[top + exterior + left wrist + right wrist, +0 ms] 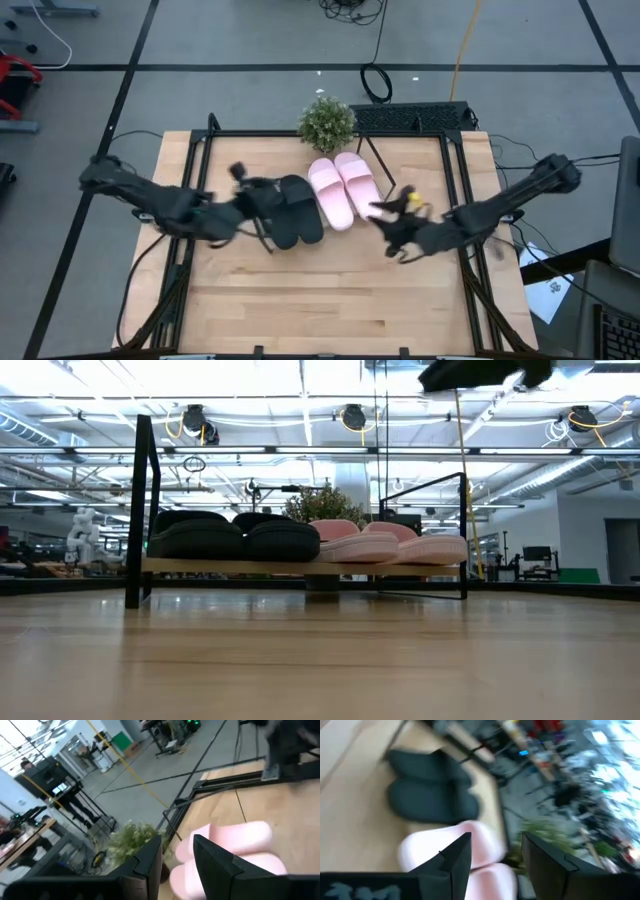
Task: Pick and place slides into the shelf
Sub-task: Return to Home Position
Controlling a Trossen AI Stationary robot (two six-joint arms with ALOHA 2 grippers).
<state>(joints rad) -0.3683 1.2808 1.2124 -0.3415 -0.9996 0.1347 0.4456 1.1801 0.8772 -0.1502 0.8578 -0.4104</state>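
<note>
Black slides (pixel 290 210) and pink slides (pixel 340 188) all on shelf (pixel 300 567), side by side. Left pincer (pixel 177 838) and right pincer (pixel 496 835) partly open, empty, flanking shelf above tabletop (pixel 330 300). Placement judged complete; only arm homing left.

The whole wooden table (pixel 330 300) is taken in from straight above by the high view. The low view is set at tabletop height, faced level across to the shelf (pixel 300 566) and the room behind. The wrist views are taken close and tilted, from opposite sides. The pink slides (pixel 340 190) are shared by all four views; the black slides (pixel 295 210) by the high, low and right wrist views.
</note>
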